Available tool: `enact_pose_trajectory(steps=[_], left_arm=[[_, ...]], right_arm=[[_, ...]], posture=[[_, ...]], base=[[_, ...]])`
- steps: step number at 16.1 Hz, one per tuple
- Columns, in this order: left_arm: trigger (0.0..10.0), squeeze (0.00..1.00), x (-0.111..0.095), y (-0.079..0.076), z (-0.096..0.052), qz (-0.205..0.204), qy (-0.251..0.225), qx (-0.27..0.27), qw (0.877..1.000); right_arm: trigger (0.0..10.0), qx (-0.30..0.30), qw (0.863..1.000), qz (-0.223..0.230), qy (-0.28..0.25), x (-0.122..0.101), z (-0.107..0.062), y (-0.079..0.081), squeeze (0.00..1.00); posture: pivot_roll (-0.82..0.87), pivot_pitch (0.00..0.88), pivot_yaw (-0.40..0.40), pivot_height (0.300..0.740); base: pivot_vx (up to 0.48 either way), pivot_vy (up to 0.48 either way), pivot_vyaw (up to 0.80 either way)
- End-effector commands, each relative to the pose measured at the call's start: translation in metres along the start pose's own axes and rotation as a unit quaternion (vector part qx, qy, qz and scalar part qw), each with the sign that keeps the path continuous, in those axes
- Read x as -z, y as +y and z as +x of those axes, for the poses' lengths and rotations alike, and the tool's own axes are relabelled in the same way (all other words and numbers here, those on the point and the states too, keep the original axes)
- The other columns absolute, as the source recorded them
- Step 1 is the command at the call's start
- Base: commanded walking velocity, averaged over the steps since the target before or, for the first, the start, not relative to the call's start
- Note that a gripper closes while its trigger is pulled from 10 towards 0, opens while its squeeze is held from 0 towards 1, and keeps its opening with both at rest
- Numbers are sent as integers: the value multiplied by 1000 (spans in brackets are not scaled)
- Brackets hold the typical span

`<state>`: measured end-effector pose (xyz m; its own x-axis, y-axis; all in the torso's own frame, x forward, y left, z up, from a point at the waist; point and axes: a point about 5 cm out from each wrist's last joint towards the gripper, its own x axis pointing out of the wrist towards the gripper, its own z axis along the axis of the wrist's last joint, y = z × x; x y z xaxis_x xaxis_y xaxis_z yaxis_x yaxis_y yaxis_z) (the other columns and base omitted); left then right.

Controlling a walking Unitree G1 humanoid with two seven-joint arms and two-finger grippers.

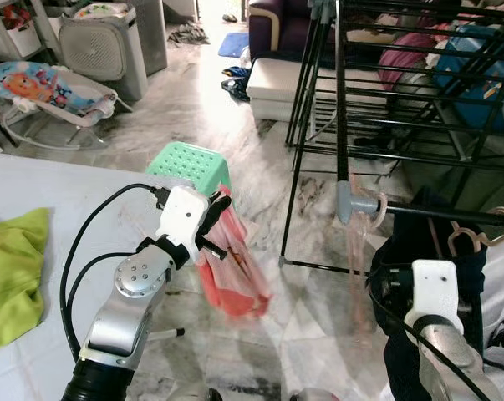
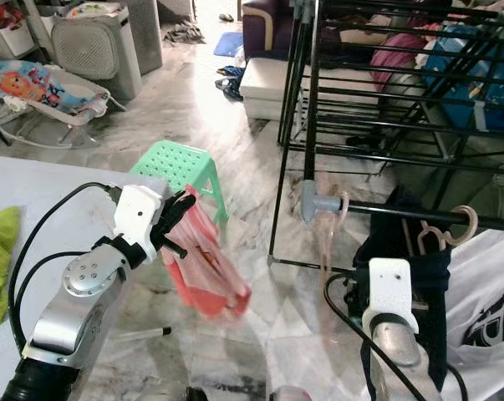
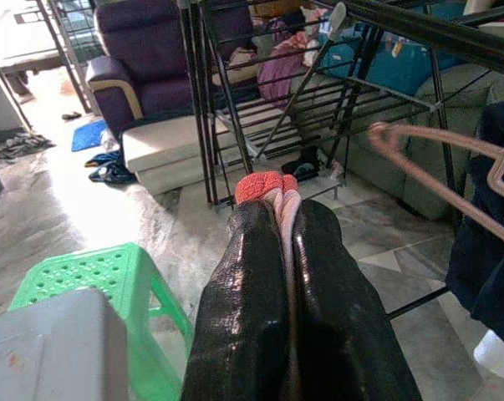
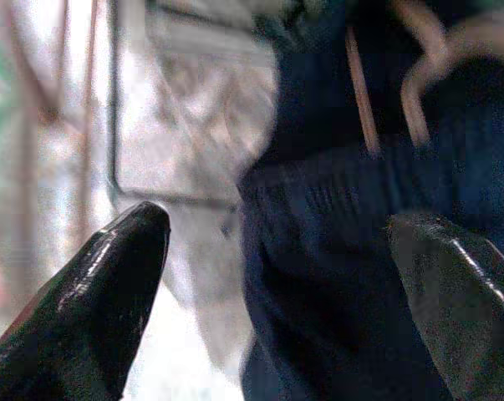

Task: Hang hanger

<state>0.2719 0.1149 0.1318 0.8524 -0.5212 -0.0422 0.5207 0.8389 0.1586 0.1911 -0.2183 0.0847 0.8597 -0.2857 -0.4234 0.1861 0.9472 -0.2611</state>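
The left pincer point(image 1: 211, 224) is clamped on a red garment point(image 1: 231, 269), held above the floor at nine o'clock from the black drying rack's rail point(image 1: 440, 215). The right pincer point(image 4: 277, 284) has its fingers apart around a dark blue garment point(image 4: 352, 251) hanging on that rail.

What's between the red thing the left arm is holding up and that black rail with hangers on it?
Just bare marble floor, seen from the head camera. The left tool holds the red garment well short of the rail.
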Motion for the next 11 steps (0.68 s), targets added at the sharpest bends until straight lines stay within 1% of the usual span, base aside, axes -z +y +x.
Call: enact_pose_trajectory(steps=[1, 2, 3, 4, 5, 6, 7, 8, 9, 11], left_arm=[[10000, 0, -9, 0, 1, 18, -19, 7, 1000], [10000, 0, -9, 0, 0, 19, -17, 8, 1000], [10000, 0, -8, 0, 0, 19, -16, 8, 1000], [10000, 0, -8, 0, 0, 19, -16, 8, 1000], [10000, 0, -8, -2, 1, 18, -17, 10, 1000], [10000, 0, -8, -3, 1, 18, -16, 12, 1000], [10000, 0, -7, -5, 2, 19, -15, 16, 1000], [10000, 0, -7, -5, 2, 20, -14, 17, 1000], [10000, 0, -6, -4, 2, 20, -13, 17, 1000], [10000, 0, -5, -4, 3, 22, -11, 18, 1000]], right_arm=[[10000, -26, 999, -3, -43, -13, -7, 6, 0], [10000, -57, 996, -5, -68, -17, -14, 12, 0], [10000, -75, 993, -22, -87, -17, -23, 14, 0], [10000, -89, 992, -27, -89, -15, -26, 16, 0], [10000, -92, 993, -21, -78, -9, -28, 15, 0], [10000, -95, 993, -17, -65, -5, -27, 15, 0], [10000, -110, 994, -17, -18, 9, -22, 15, 0], [10000, -121, 993, -14, 0, 16, -18, 15, 0], [10000, -143, 989, -29, 11, 22, -12, 14, 0], [10000, -175, 984, -37, 15, 27, -3, 12, 0]], posture=[[-39, 5, 9, 740], [-41, 7, 10, 740], [-43, 9, 11, 740], [-48, 10, 13, 740], [-48, 10, 13, 740], [-48, 10, 13, 740], [-50, 5, 15, 740], [-49, 2, 17, 740], [-49, 2, 17, 740], [-45, 0, 15, 740]], base=[[0, 0, 0], [0, 0, 0], [0, 0, 0], [0, 0, 0], [0, 0, 0], [0, 0, 0], [0, 0, 0], [0, 0, 0], [0, 0, 0], [0, 0, 0]])
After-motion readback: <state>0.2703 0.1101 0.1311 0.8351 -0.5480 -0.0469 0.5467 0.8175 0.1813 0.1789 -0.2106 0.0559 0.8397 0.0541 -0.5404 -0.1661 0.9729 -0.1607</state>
